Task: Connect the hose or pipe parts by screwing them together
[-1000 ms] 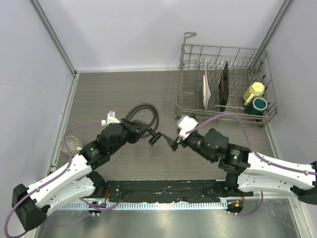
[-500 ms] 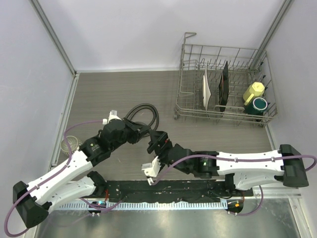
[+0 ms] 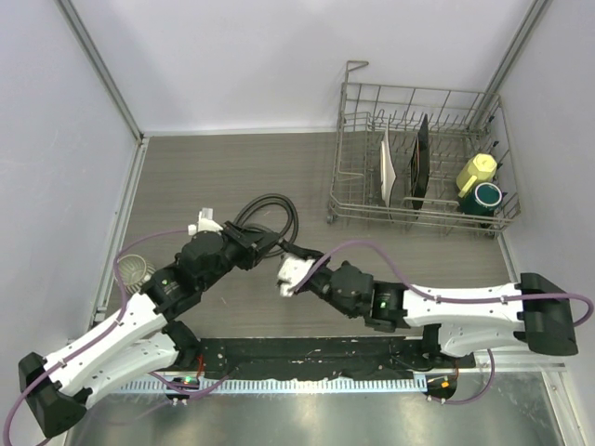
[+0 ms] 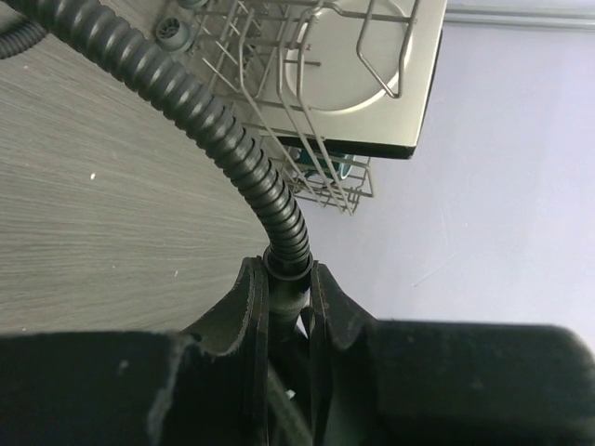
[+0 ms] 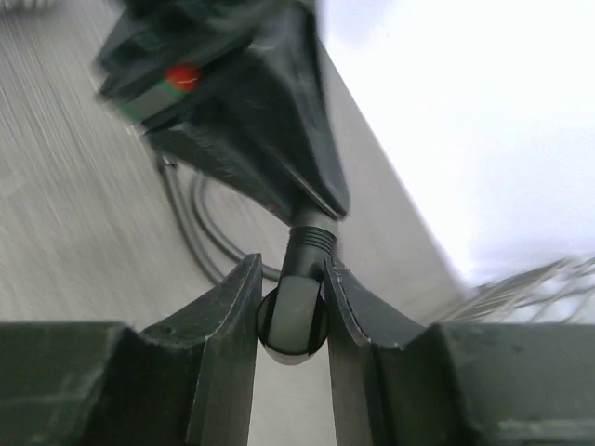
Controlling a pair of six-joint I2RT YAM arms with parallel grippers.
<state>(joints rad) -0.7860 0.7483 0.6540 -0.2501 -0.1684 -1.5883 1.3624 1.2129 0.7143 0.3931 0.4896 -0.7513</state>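
Grey wood-grain tabletop (image 3: 204, 167), walled booth. Left tool (image 4: 286, 311) clenched on hose (image 4: 209, 116) end, left of dish rack (image 3: 416, 90), bracing connector. Right tool (image 5: 290, 279) pinches fitting (image 5: 294, 321) crosswise, rack-side of hose end, neck aligned, likely to twist threads together.

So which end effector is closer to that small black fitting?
Right. The right end effector clamps the fitting; the left end effector, just beyond, grips the hose end.
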